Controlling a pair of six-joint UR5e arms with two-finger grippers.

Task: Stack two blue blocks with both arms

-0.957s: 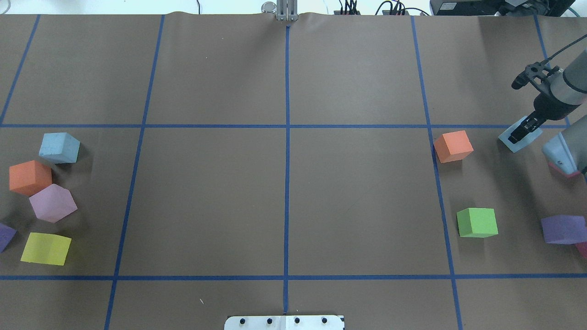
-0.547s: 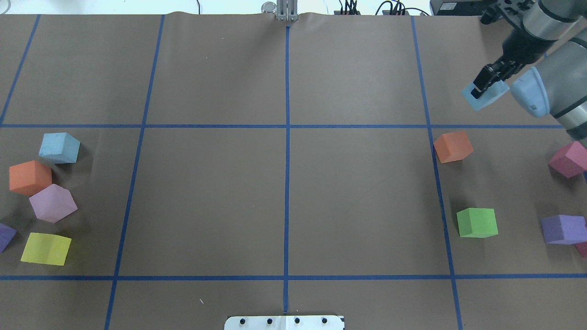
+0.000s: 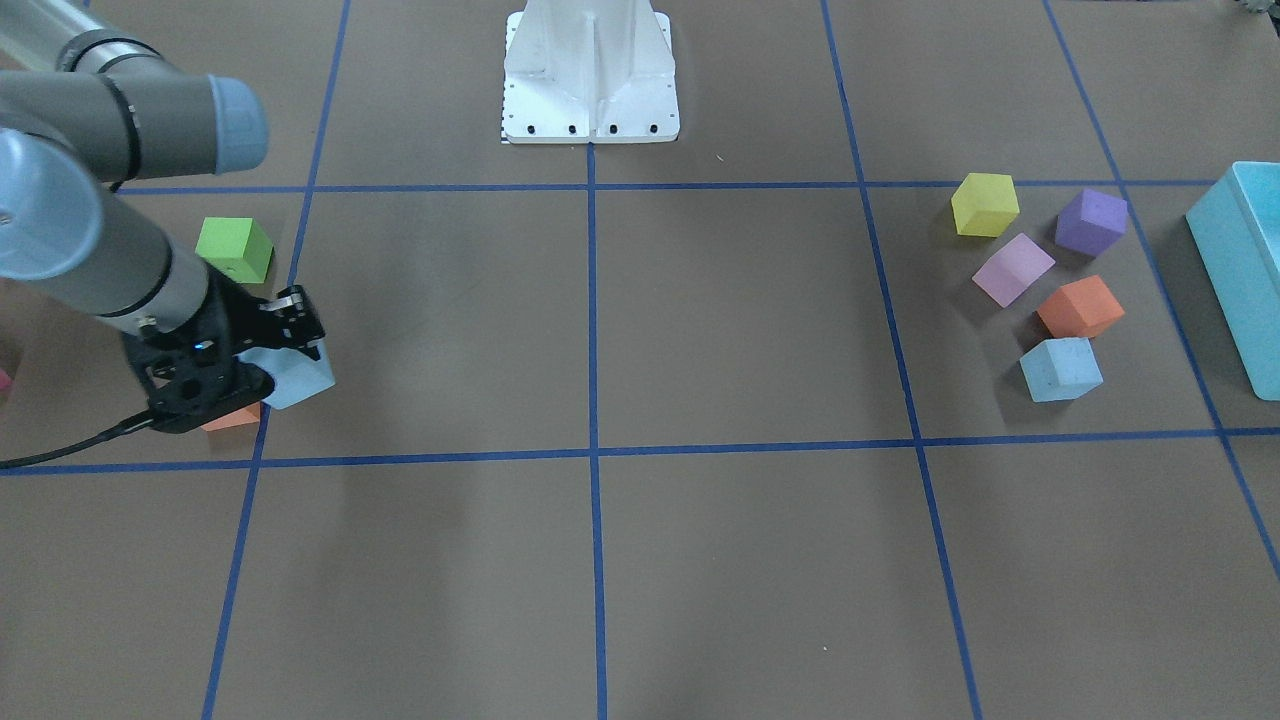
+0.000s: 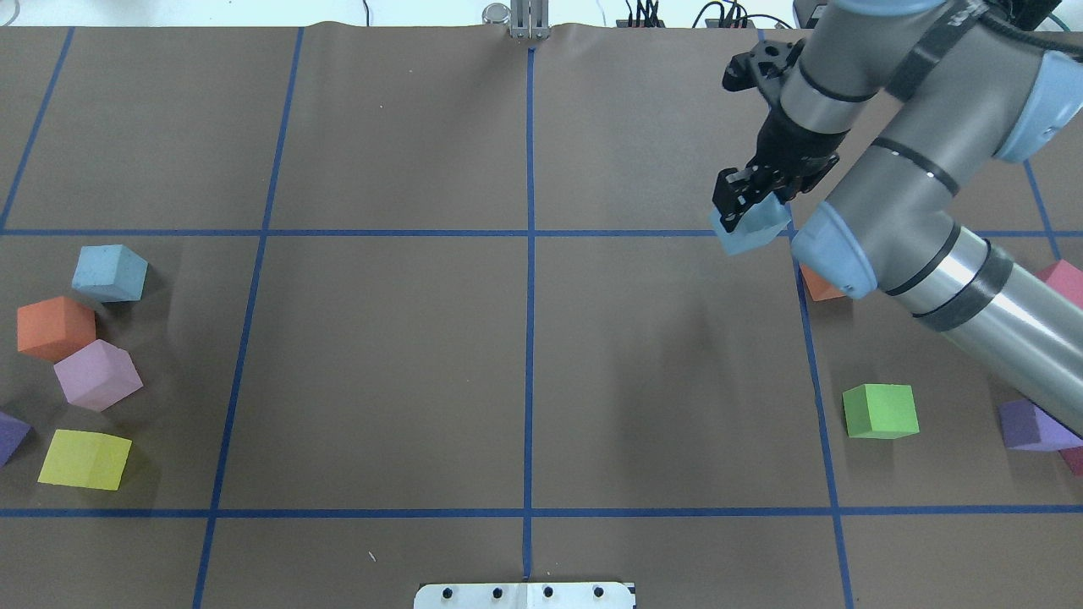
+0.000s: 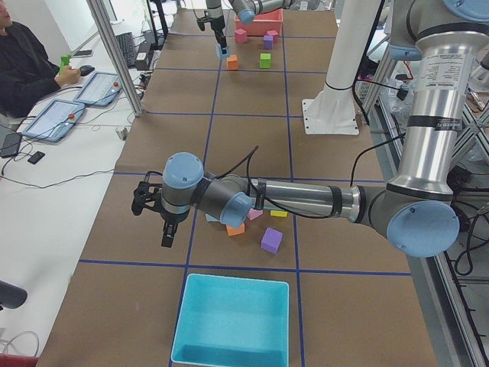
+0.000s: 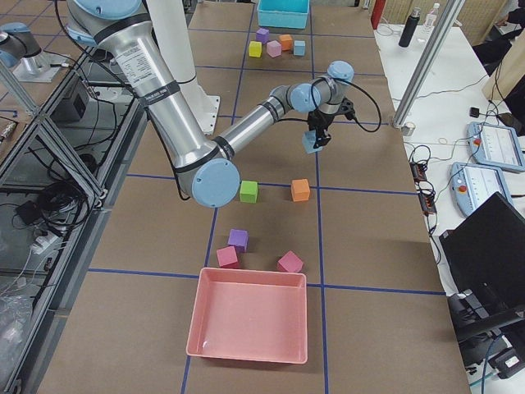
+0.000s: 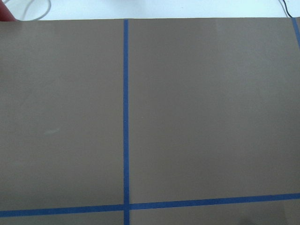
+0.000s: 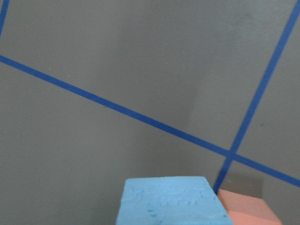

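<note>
Farthest from the robot of the left-hand blocks, one blue block rests free, with an orange cube just beside it. Over the right half, the right hand is clamped on the other blue block, held off the worktop near a second orange cube. The left hand hangs toward the far edge; I cannot tell if it is wide or narrow. The carry probably goes best kept high, with faces squared to the resting block, then lowered straight and released only once seated.
</note>
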